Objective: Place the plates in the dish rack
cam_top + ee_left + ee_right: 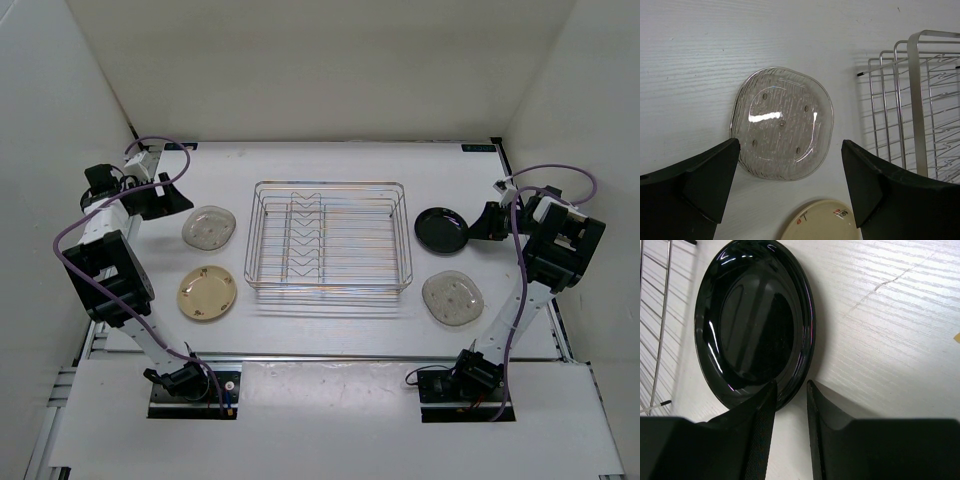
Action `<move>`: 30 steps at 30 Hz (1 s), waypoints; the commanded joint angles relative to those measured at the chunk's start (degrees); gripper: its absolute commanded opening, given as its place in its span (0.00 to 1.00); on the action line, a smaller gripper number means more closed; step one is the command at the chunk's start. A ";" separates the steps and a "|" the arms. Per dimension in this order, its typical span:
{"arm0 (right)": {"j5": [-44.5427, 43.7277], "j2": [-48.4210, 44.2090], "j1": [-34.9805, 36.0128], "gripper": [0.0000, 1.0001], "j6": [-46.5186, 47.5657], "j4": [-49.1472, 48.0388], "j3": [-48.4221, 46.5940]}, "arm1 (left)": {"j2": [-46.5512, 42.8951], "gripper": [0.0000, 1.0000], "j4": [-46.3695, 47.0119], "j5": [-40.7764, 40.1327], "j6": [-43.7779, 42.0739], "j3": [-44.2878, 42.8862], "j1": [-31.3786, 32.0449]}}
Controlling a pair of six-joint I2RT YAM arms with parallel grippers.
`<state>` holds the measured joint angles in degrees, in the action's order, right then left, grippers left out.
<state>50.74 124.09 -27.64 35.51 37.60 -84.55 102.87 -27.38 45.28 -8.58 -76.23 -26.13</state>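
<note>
table [330, 325]: white, faint grain, under the left gripper [790, 145] and the right gripper [791, 387]
surface line [885, 285]: thin dark crack or scratch in the table top, ahead of the right gripper, off to its right in the wrist view
walls [320, 70]: plain white panels, beyond both grippers and outboard of each
label [478, 148]: small dark strip at the far table edge, beyond the right gripper
rail [330, 357]: silver bar across the near edge, behind both grippers
</note>
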 commanded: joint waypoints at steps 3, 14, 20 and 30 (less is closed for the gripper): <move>1.03 0.98 -0.22 0.35 -0.53 0.10 -0.88 | -2.15 0.93 0.39 2.18 -0.83 0.38 -0.24; 0.50 0.98 -0.22 0.16 -2.37 -1.66 0.18 | -2.15 0.93 0.39 2.71 -1.35 0.90 -0.76; 0.50 0.45 -0.22 0.04 -2.89 -2.71 0.71 | -2.15 0.93 0.39 2.71 -1.35 1.43 -0.76; -0.81 -2.71 -0.22 0.00 -7.90 -7.18 2.37 | -2.67 0.93 0.39 3.24 -1.35 1.43 -0.76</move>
<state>51.09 124.07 -27.64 30.20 34.68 -83.46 102.87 -27.38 45.98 -9.02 -75.00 -26.52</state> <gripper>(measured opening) 0.011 0.933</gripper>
